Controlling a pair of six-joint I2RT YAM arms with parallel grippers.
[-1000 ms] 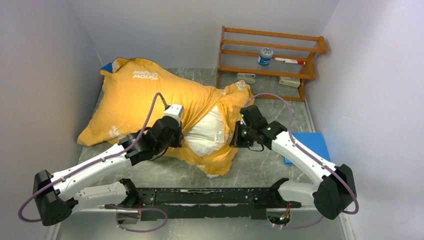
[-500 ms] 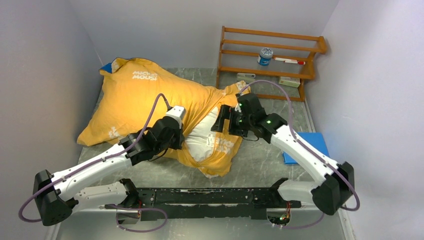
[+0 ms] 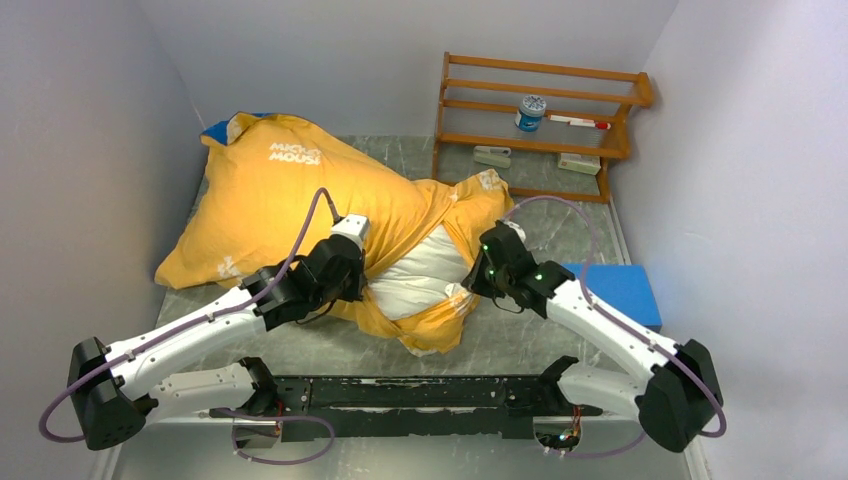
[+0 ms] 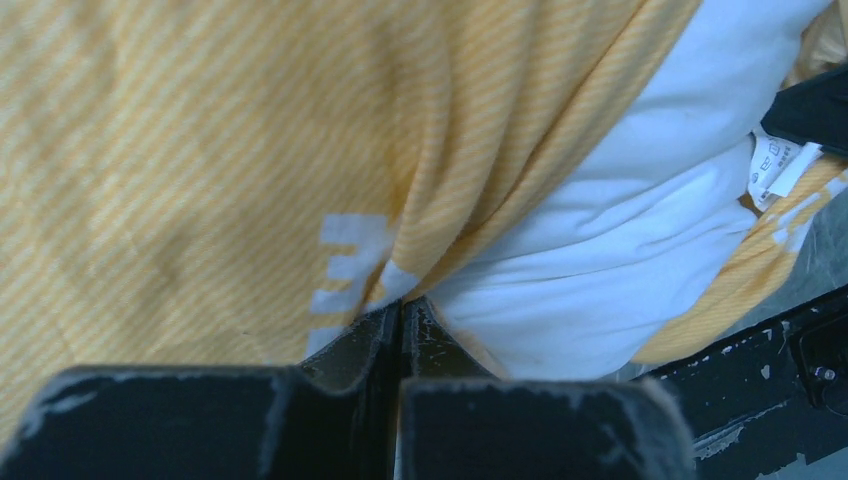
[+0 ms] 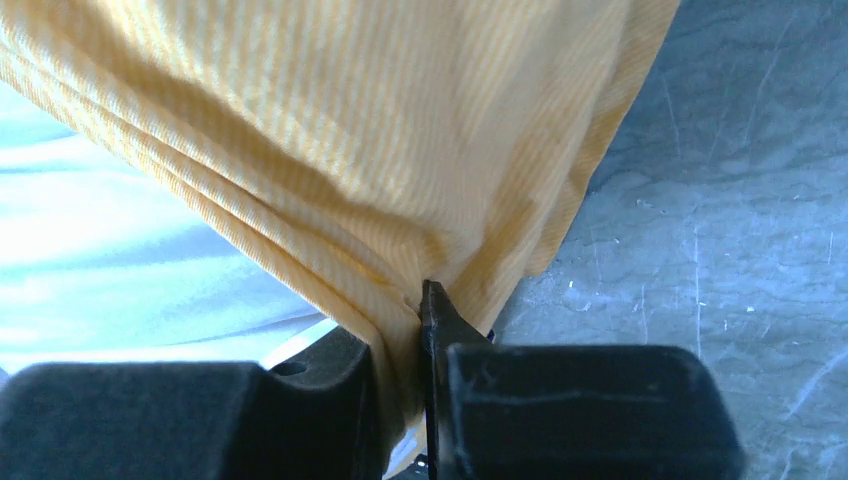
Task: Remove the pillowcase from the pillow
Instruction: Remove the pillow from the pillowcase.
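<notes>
The pillowcase (image 3: 280, 200), yellow-orange side up with white lettering, lies across the table's left and middle. Its mouth faces me, and the white pillow (image 3: 425, 275) bulges out of it. My left gripper (image 3: 362, 280) is at the left rim of the mouth. In the left wrist view its jaws are closed at the hem of the pillowcase (image 4: 200, 150), whose folds run into the left gripper (image 4: 402, 312) beside the pillow (image 4: 620, 230). My right gripper (image 3: 472, 285) is at the right rim. In the right wrist view the right gripper (image 5: 405, 310) pinches a bunched fold of pillowcase (image 5: 350, 120), pillow (image 5: 120, 240) on the left.
A wooden shelf (image 3: 540, 120) stands at the back right, holding a jar (image 3: 531, 112) and small items. A flat blue pad (image 3: 625, 290) lies on the table under the right forearm. Side walls close in on both sides. A white care tag (image 4: 775, 165) hangs from the pillow.
The right gripper let go, opened and swung left over the pillow, then came back to the right rim and closed on the fabric. The left gripper has stayed put.
</notes>
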